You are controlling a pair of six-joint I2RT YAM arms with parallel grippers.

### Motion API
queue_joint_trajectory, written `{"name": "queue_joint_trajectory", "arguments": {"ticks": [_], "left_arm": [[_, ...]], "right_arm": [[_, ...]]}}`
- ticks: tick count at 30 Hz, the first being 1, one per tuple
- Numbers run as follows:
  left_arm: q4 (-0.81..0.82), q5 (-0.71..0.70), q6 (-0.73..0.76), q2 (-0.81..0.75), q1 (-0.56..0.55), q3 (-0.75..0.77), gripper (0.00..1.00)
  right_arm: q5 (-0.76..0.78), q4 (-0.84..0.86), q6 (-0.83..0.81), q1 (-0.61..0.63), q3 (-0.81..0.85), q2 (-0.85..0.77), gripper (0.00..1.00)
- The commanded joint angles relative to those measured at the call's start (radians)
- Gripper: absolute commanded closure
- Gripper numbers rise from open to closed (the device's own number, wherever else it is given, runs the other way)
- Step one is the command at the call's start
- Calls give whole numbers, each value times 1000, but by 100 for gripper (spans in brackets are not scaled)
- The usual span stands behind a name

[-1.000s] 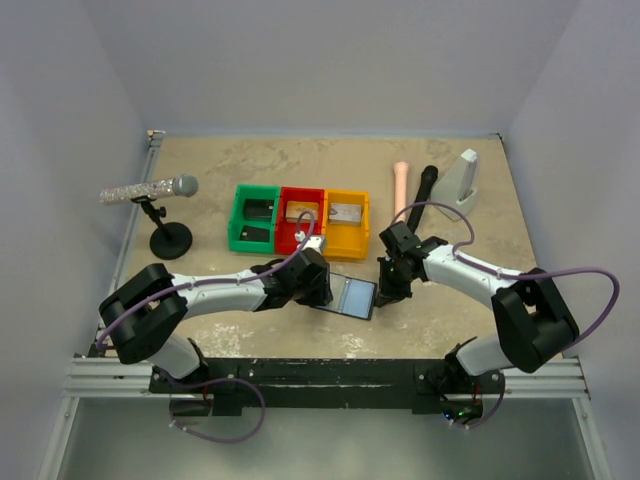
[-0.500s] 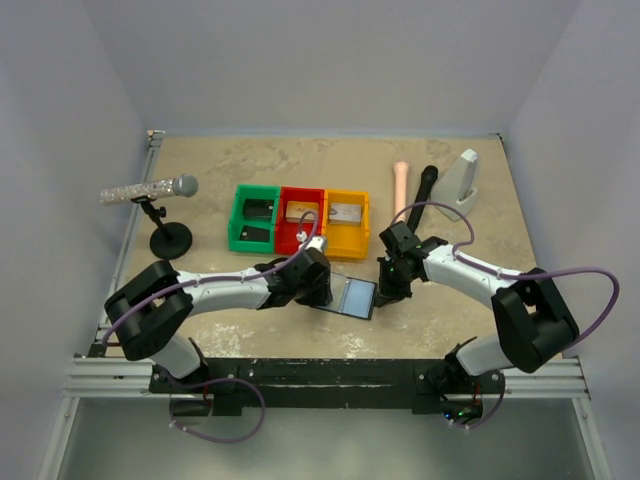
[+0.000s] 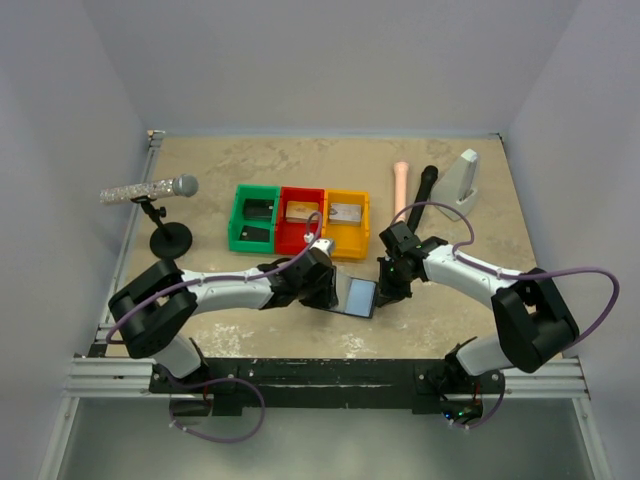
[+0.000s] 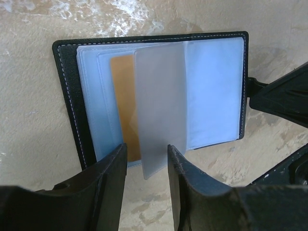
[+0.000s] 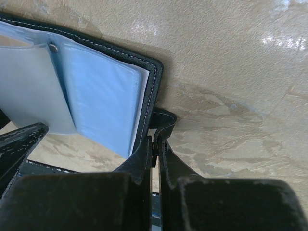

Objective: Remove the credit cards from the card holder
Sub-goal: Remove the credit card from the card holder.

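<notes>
Lying open on the surface (image 3: 300, 165), the card holder (image 3: 356, 297) sits low in the middle of the overhead frame, between the two claws. The right claw (image 5: 155, 143) is clamped on its small black side tab (image 5: 164, 120), jaws pressed together with the strap between them (an anchor, by the look of it). The left claw (image 4: 146, 149) is spread, one finger on either side of the lower end of a raised, greyish clear sleeve page; I cannot tell whether either finger touches it.

In the left wrist view that page stands lifted and half turned among the pale blue pages. Its long axis runs top to bottom of the frame, straight at the claw, and its lower end pokes past the holder's bottom edge into the gap. A tan card (image 4: 122, 96) lies just to its left, tucked behind a clear sleeve and reaching less far down. No dark card shows.

The left arm is plainly nearer the cards, so I judge the coming move to be its own. It would move on to the right in that frame, turning the sleeve page over.
</notes>
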Motion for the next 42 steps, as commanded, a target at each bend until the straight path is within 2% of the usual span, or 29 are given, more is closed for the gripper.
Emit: {"name": "queue_joint_trajectory", "arguments": {"ticks": [1, 20, 25, 29, 31, 36, 42], "left_arm": [[64, 45, 27, 5, -13, 37, 57], [146, 121, 122, -11, -76, 91, 57], [48, 149, 179, 72, -125, 207, 57], [41, 158, 186, 80, -132, 226, 58], [43, 137, 191, 51, -132, 213, 58], [38, 80, 190, -82, -122, 148, 57], [63, 56, 133, -302, -37, 6, 56]], "right_arm": [[-17, 22, 0, 3, -11, -11, 100], [-11, 25, 2, 3, -20, -5, 100], [-6, 22, 3, 3, -26, -9, 100], [1, 4, 11, 3, -34, -29, 100], [4, -7, 17, 3, -39, -48, 94], [44, -63, 26, 3, -31, -109, 66], [86, -128, -9, 2, -11, -275, 52]]}}
